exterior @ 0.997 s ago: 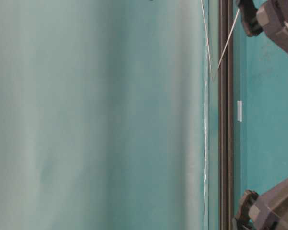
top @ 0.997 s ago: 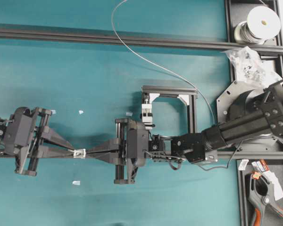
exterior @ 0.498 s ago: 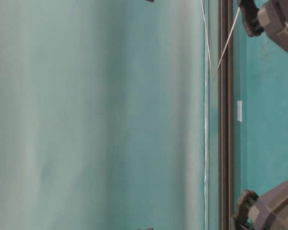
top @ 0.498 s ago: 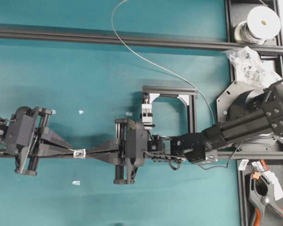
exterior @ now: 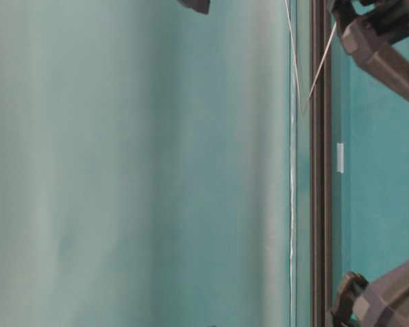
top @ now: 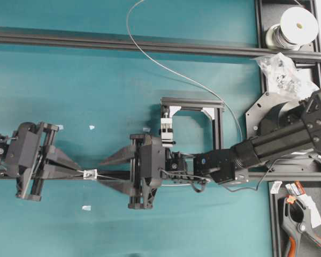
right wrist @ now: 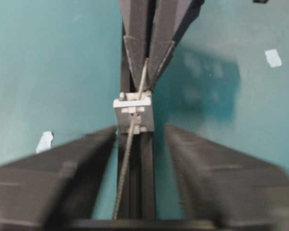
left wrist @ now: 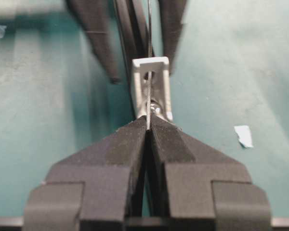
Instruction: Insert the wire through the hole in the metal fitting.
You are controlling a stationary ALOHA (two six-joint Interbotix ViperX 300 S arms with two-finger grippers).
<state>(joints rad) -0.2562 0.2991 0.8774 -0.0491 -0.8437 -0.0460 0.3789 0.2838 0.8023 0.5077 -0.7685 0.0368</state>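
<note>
Pulling the wire (left wrist: 148, 91) onward is the step, I judge: it already runs through the metal fitting (left wrist: 151, 86) on the black rail (right wrist: 135, 173) near the table's left edge. Left gripper (left wrist: 148, 129) fingers pinch the wire; keep the draw level with the hole. Right gripper (top: 108, 172) fingers stand spread, empty. No containers hold anything relevant.

no readable text, labels or numbers

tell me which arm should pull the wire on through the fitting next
Left, probably. Its end effector is shut on the wire just past the metal fitting; the right end effector stands open, holding nothing.
</note>
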